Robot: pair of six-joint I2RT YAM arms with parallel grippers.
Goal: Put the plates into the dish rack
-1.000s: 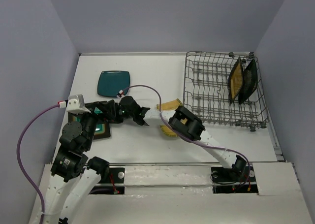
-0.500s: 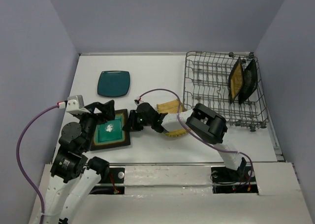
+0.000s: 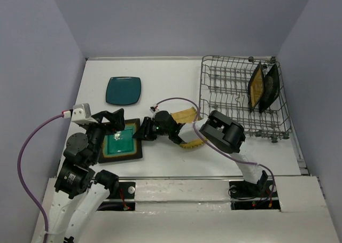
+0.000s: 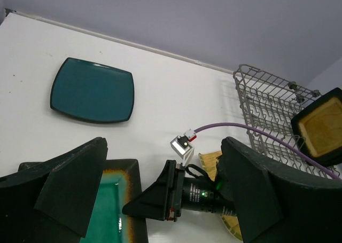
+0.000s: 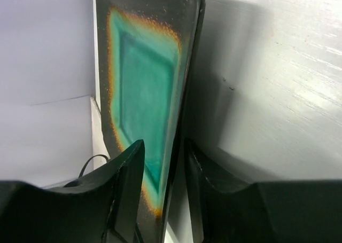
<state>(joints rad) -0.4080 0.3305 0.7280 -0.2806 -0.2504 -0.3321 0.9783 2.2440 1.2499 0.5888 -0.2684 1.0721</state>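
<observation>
The dark-rimmed teal plate (image 3: 122, 144) lies flat on the table at the front left. My right gripper (image 3: 141, 133) is closing on its right rim, one finger on the teal face and one under the edge, as the right wrist view (image 5: 163, 147) shows on the plate (image 5: 144, 83). My left gripper (image 3: 112, 126) is open and empty, well above the plate's left part (image 4: 115, 211). The yellow ribbed plate (image 3: 184, 115) lies partly under my right arm. The plain teal plate (image 3: 123, 90) lies farther back. The dish rack (image 3: 224, 93) holds the mustard plate (image 3: 257, 86) and the black plate (image 3: 271, 88) upright.
The right arm's purple cable (image 3: 176, 100) loops over the table between the plates and the rack. Grey walls close in the table at the back and on both sides. The rack's left rows of tines (image 4: 262, 109) hold nothing.
My right gripper has drawn back to the right and the dark-rimmed teal plate has slid right with it. My left arm has not moved.
</observation>
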